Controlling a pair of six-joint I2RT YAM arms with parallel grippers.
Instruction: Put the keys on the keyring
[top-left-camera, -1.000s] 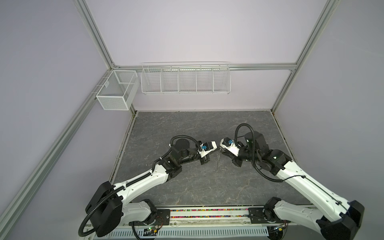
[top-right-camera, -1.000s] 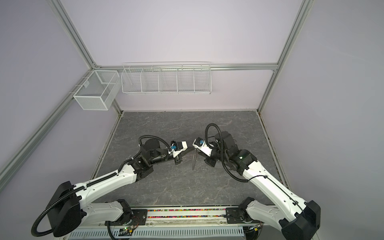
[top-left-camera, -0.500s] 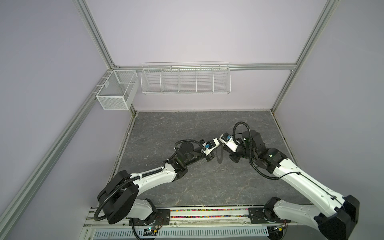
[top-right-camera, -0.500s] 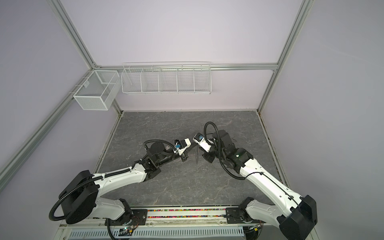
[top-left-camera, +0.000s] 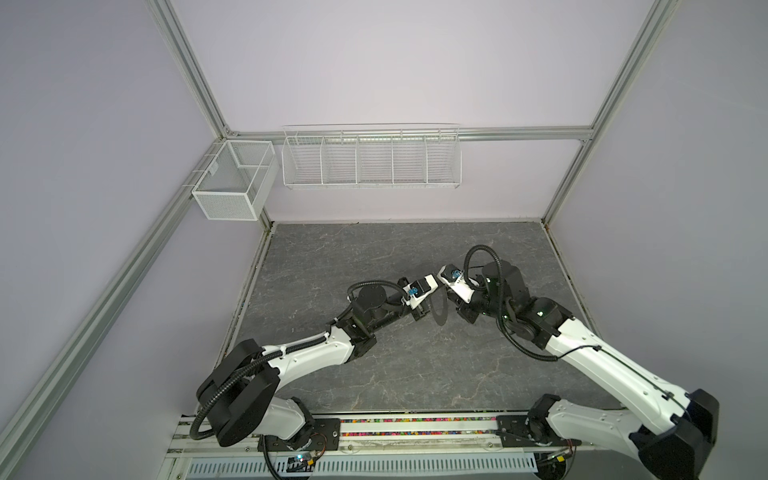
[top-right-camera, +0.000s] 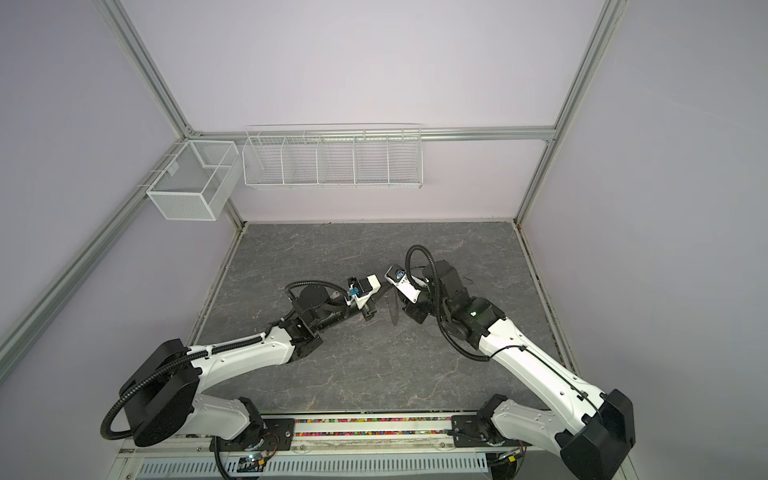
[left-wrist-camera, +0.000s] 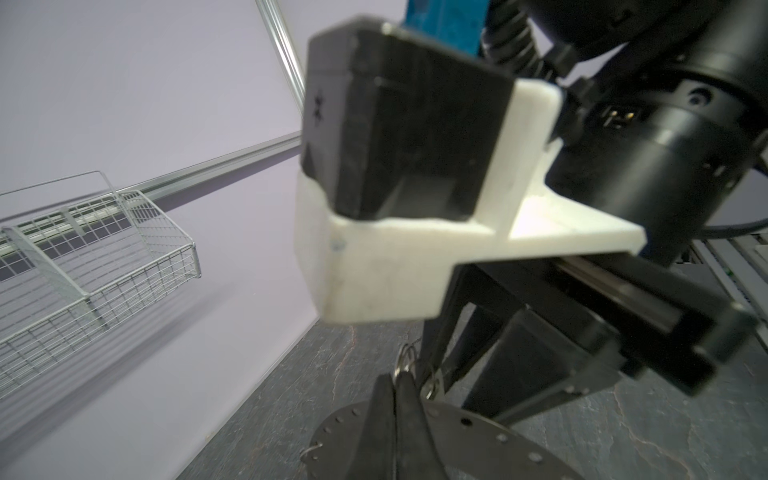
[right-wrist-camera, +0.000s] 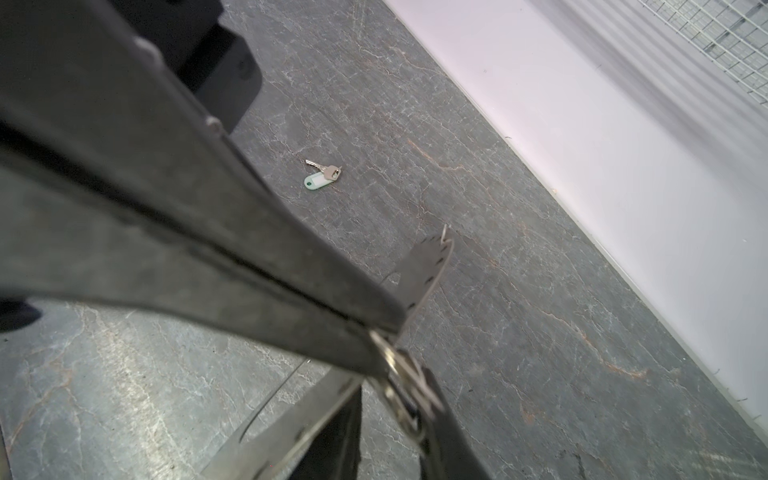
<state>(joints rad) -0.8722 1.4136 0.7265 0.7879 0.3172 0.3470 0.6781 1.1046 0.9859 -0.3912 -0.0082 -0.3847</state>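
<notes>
The keyring (top-left-camera: 439, 311) (top-right-camera: 392, 313) stands on edge above the middle of the floor, between the two arms. My left gripper (top-left-camera: 428, 309) (left-wrist-camera: 395, 380) is shut on its rim (left-wrist-camera: 478, 428). A small silver split ring (left-wrist-camera: 409, 357) (right-wrist-camera: 399, 368) sits right at those fingertips, with something black (right-wrist-camera: 436, 415) hanging by it. My right gripper (top-left-camera: 451, 307) (right-wrist-camera: 390, 440) faces the keyring from the other side, jaws slightly apart around that split ring. One of the keys (right-wrist-camera: 322, 176), with a white tag, lies flat on the floor beyond.
The dark marbled floor (top-left-camera: 374, 257) is bounded by lilac walls. A long white wire rack (top-left-camera: 370, 156) and a mesh basket (top-left-camera: 232, 187) hang high on the back wall and left rail. The two wrist housings nearly touch above the keyring.
The two grippers have moved a little toward the back wall with the keyring, and the left arm has pulled in. The right jaws, shut before, now stand slightly apart.
</notes>
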